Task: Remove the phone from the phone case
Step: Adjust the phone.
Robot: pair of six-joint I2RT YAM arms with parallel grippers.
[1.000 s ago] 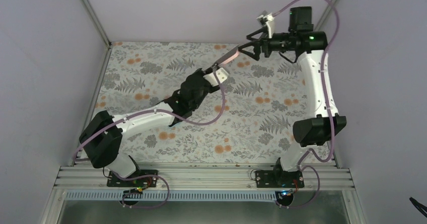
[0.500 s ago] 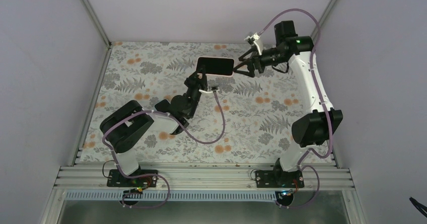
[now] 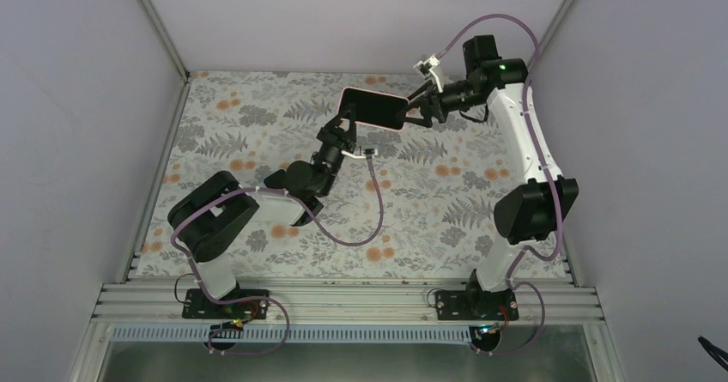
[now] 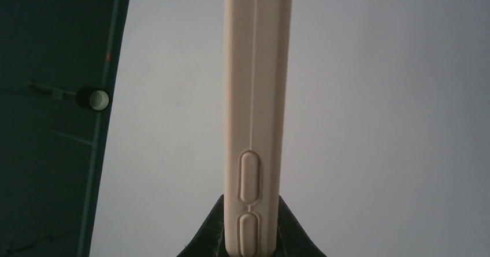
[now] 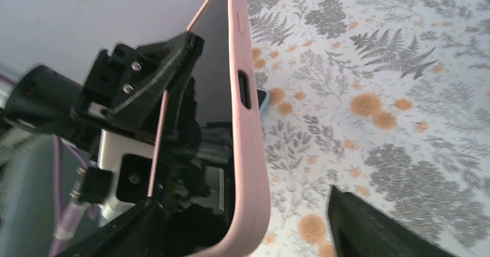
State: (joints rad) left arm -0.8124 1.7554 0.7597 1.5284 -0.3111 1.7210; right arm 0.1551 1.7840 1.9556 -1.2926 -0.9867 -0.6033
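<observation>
The left gripper (image 3: 347,126) clamps the pink phone case (image 3: 372,109) aloft; the right gripper (image 3: 409,112) straddles its end, jaws apart.

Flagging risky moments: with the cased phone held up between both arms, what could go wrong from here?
1. Only the left pincer clamps the phone case, by one edge, above the table; a hard tug might pull it loose and drop it.
2. The right pincer straddles the case's end, jaws open; closing on case and phone together would likely separate nothing.

No legible text, seemingly, even on phone case (image 4: 257,95)
</observation>
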